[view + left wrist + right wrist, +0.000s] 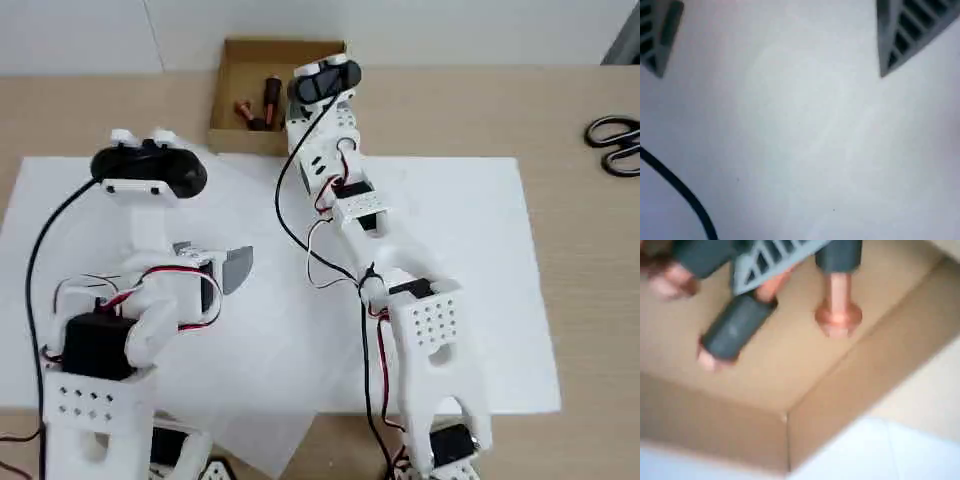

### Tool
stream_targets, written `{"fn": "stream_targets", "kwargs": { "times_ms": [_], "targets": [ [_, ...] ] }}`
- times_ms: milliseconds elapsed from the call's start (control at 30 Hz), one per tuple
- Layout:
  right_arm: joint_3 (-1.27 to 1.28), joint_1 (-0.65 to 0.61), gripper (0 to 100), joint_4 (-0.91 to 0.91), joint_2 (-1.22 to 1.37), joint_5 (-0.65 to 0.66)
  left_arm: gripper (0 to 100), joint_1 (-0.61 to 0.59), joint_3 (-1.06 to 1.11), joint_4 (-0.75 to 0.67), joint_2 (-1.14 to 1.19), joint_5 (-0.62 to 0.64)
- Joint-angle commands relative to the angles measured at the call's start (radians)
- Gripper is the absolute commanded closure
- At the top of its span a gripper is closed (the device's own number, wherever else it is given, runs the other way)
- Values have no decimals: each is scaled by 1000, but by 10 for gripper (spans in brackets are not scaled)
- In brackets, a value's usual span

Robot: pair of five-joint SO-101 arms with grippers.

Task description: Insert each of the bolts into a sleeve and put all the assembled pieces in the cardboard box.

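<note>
Your right gripper [288, 100] is down inside the shallow brown cardboard box [228, 92], at the far edge of the light wooden surface [100, 100]. In the right wrist view, one of its grey ribbed fingers [771, 262] lies across a copper bolt fitted in a dark cylindrical sleeve [732, 332], and this piece rests slanted on the box floor. You cannot tell from here whether the fingers are pinching that piece or just lying over it.

Two more assembled pieces lie beside it. One is a bolt with a flanged copper head [838, 315], and the other is a blurred piece further along the box floor [667, 275].

This looks like the drop-off. Spread the fingers fully before lifting, then rise straight up so nothing snags the piece or the box's near wall [840, 405].

Your left gripper [770, 70] hangs over the white paper sheet [450, 250] with its fingers spread wide and holding nothing. Leave it where it is, well apart from the box.
</note>
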Motion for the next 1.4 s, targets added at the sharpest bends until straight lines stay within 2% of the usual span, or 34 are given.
{"fn": "stream_targets", "kwargs": {
  "times_ms": [0, 133, 300, 400, 533, 700, 800, 967, 1100, 1233, 1367],
  "targets": [
    [-69, -4, 804, 33, -27, 11, 740, -9, -39, 6, -12, -2],
    [-109, 1, 804, 113, -56, 11, 740, -9, -44, 6, -12, -2],
    [-106, 33, 804, 259, -255, 11, 740, -9, -117, 29, -14, -41],
    [-104, 50, 804, 427, -417, 11, 739, -9, -214, 68, -55, -66],
    [-77, 53, 804, 739, -654, 9, 739, -9, -271, 66, -167, -68],
    [5, 53, 804, 1090, -1009, 9, 739, -9, -240, 78, -334, -72],
    [89, 15, 803, 1204, -1214, 9, 739, -8, -160, 77, -431, -72],
    [284, -87, 803, 1342, -1592, 9, 739, -8, 58, 14, -597, -74],
    [545, -96, 803, 1411, -1922, 9, 739, -11, 263, -89, -773, -74],
    [885, -76, 802, 1400, -2270, 9, 739, -72, 484, -190, -937, -74],
    [1201, -15, 804, 1259, -2574, 9, 739, -164, 530, -215, -918, -74]
  ]
}}
